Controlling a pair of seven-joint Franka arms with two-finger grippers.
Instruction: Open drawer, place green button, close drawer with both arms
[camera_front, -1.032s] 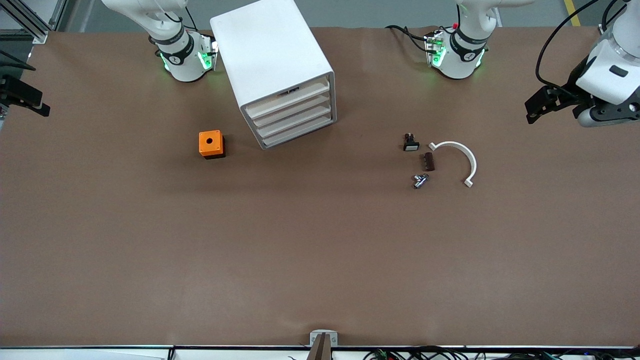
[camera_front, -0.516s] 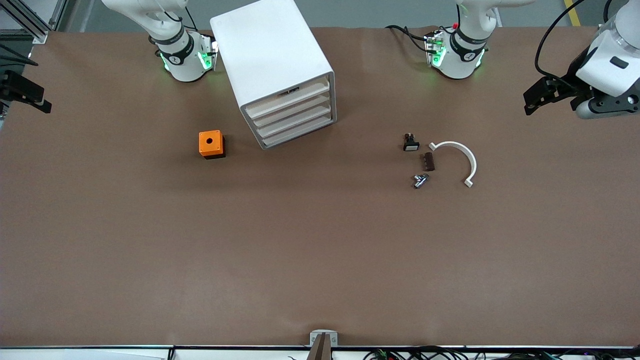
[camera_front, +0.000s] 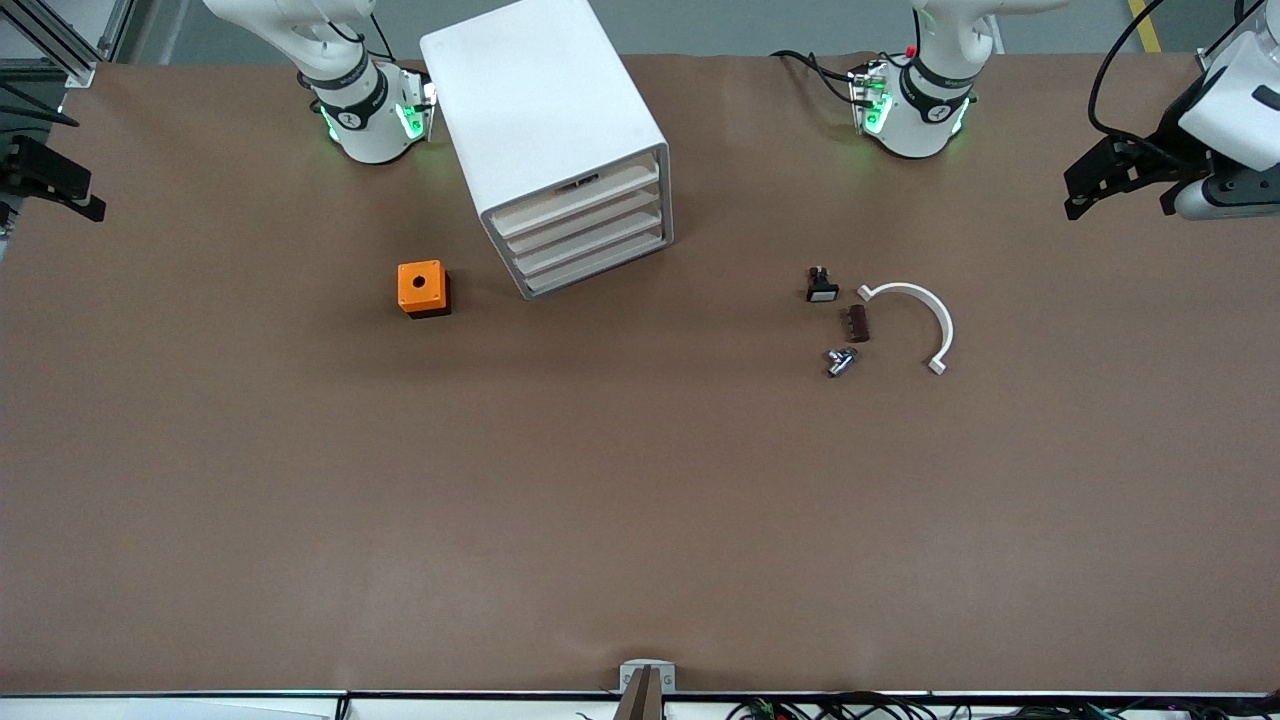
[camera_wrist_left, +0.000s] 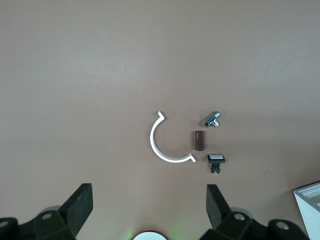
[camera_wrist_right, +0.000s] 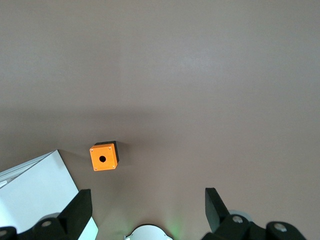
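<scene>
Both grippers hang spread and empty high over the table's ends: the left gripper (camera_wrist_left: 148, 207) over its own end, the right gripper (camera_wrist_right: 146, 209) likewise. The drawer (camera_front: 594, 262) sits shut in the white cabinet (camera_front: 545, 120). The button's green cap cannot be made out among the small parts (camera_front: 842, 320) toward the left arm's end.

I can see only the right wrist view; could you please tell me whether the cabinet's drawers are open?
Observer: All the drawers of the white plastic box cabinet are shut.
Operator: Thank you. Where are the grippers?
Observer: Each hangs open over its own arm's end of the table: left gripper, right gripper.
Operator: What lies nearest the left one?
Observer: A curved white plastic clip, with three small parts beside it.
</scene>
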